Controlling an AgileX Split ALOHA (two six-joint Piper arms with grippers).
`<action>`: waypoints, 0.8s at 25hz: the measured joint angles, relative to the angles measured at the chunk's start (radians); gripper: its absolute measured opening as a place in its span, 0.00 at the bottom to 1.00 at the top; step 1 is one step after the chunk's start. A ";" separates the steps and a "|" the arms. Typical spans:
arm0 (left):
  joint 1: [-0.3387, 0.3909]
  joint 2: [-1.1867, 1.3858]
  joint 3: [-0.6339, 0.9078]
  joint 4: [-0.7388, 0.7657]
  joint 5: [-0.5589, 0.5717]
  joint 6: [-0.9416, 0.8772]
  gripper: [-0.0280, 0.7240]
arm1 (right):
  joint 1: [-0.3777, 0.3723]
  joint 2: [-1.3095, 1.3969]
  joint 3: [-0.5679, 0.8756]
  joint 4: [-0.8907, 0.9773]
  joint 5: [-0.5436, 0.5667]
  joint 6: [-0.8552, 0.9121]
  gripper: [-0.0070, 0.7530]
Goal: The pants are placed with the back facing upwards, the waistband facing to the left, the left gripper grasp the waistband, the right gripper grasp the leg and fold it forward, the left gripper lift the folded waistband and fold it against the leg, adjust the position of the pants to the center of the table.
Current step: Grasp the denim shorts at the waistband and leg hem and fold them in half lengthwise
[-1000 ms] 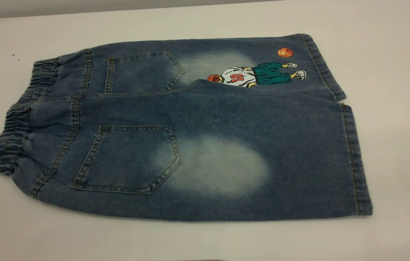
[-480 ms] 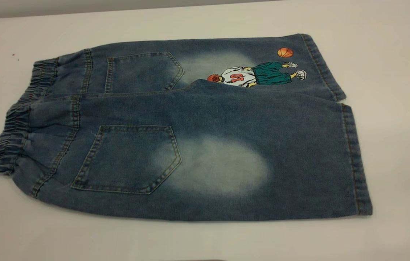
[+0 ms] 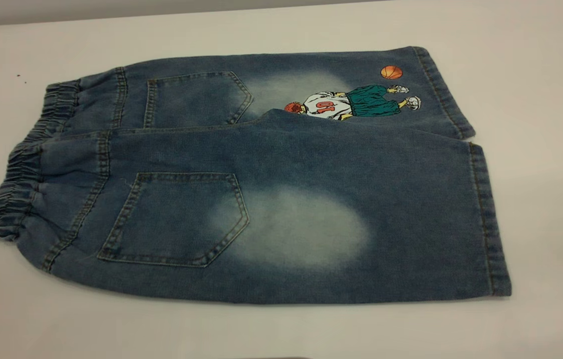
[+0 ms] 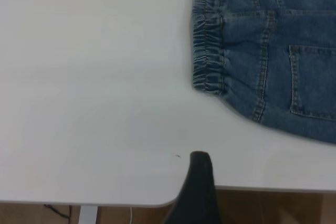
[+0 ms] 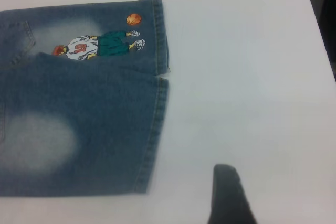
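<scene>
The blue denim pants (image 3: 261, 189) lie flat on the white table (image 3: 535, 75), back pockets up. The gathered waistband (image 3: 17, 184) points left. The plain leg (image 3: 361, 219) with the pale oval patch lies nearest the front and overlaps the cartoon-print leg (image 3: 351, 102). Neither gripper shows in the exterior view. In the left wrist view, a black part of my left gripper (image 4: 199, 187) hangs over the table's corner, apart from the waistband (image 4: 207, 51). In the right wrist view, my right gripper (image 5: 227, 192) is over bare table, apart from the leg's hem (image 5: 152, 135).
The table's rounded near corner (image 4: 157, 203) and front edge show in the left wrist view, with brown floor (image 4: 273, 208) below. A small dark speck (image 3: 18, 76) lies on the tabletop far left. Bare white table surrounds the pants on all sides.
</scene>
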 joint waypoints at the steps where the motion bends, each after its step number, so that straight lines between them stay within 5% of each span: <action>1: 0.000 0.000 0.000 0.000 0.000 0.000 0.82 | 0.000 0.000 0.000 0.000 0.000 0.000 0.49; 14: 0.000 0.000 0.000 0.006 0.000 -0.001 0.82 | 0.000 0.009 0.000 0.014 0.000 0.013 0.49; 20: 0.000 0.185 -0.047 0.064 -0.045 -0.067 0.79 | 0.000 0.263 -0.031 0.056 -0.044 -0.003 0.51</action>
